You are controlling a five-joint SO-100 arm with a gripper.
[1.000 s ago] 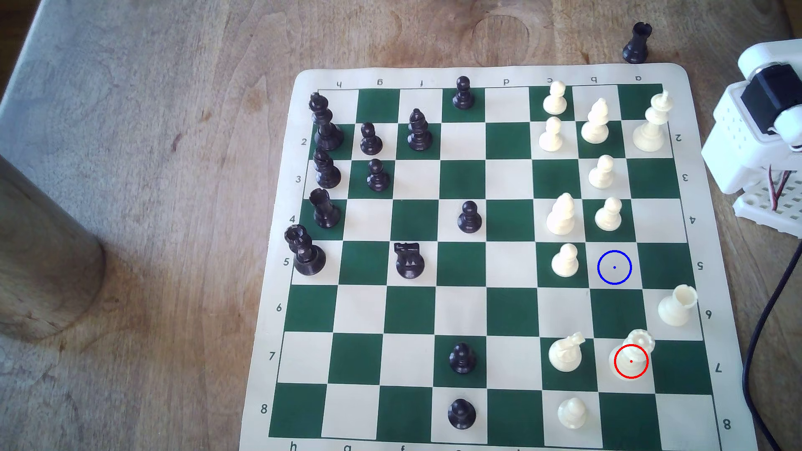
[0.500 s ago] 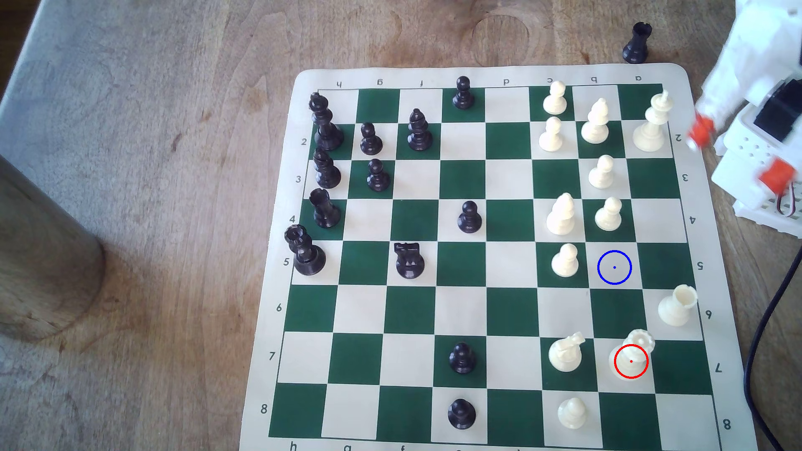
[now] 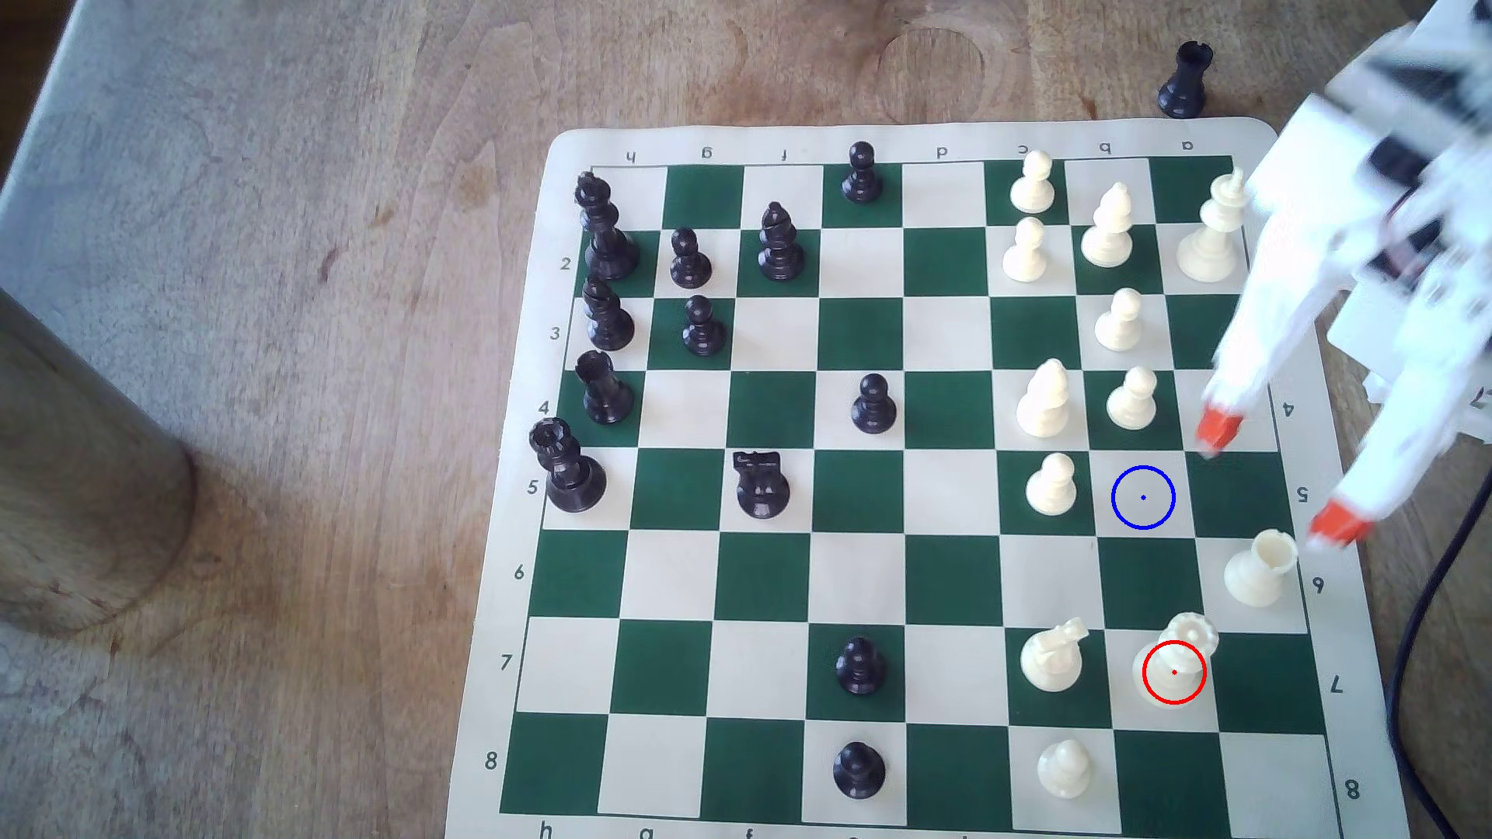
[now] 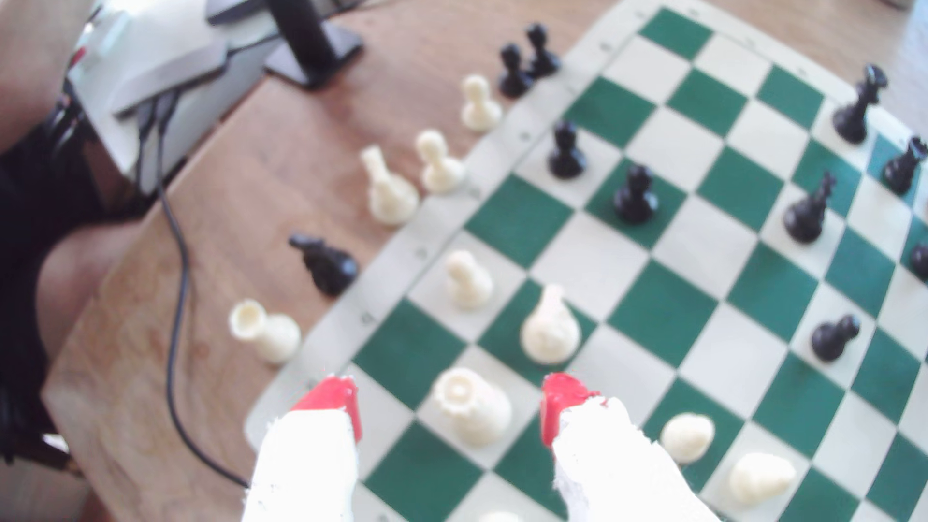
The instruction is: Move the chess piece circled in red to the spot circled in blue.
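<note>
Exterior view, left to right: the chess piece (image 3: pixel 1180 660) stands untouched on its red-ringed square near the board's (image 3: pixel 856 339) lower right, the spot (image 3: pixel 1143 498) bare beyond it, the gripper (image 3: pixel 1276 476) hovering, jaws spread and empty. Everything remains: grasp, carry, release. No containers.

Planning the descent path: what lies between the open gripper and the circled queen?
In the exterior view, the cream rook stands just beside the line from the gripper to the queen; otherwise bare squares.
</note>
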